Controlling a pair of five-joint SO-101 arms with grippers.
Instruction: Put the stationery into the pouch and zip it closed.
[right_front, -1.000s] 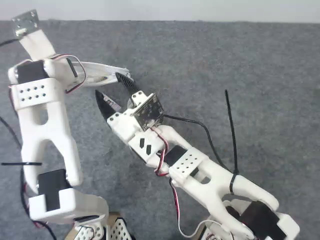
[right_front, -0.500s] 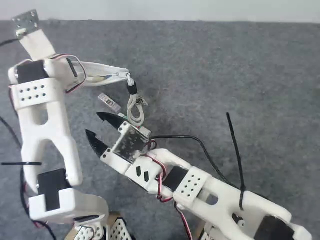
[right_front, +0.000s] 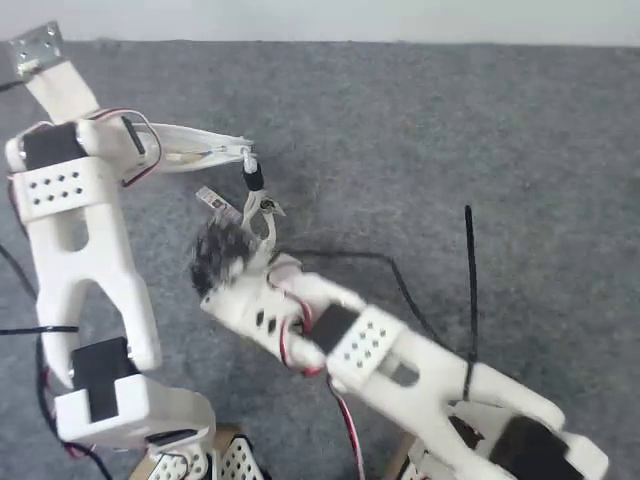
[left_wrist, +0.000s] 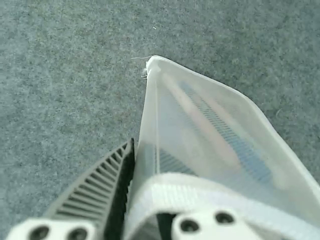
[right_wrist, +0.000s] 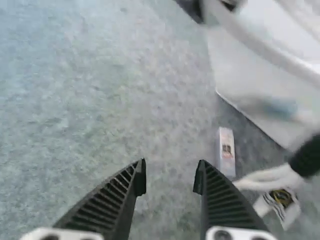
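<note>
While your left gripper (left_wrist: 145, 197) was clamped on one end of the pouch (left_wrist: 210, 130), the pouch stretched away from the jaws over the grey carpet (right_front: 450, 130). I could not tell whether the pouch touched the carpet. Through the pouch's translucent wall you could see long, thin stationery (left_wrist: 205, 115) lying inside along its length. At the end of the pouch away from your left gripper sat the dark zip pull (right_front: 253, 180). A white cord (right_wrist: 265, 176) and a small tag (right_wrist: 278, 201) dangled from it. Your right gripper (right_wrist: 169, 175) was near that same end of the pouch, its jaws apart with nothing between them. A small white rectangular piece (right_wrist: 226, 150) lay flat on the carpet just beside the pouch, close to the cord and clear of the right gripper. I could not tell whether the pouch's zip was drawn fully shut.
</note>
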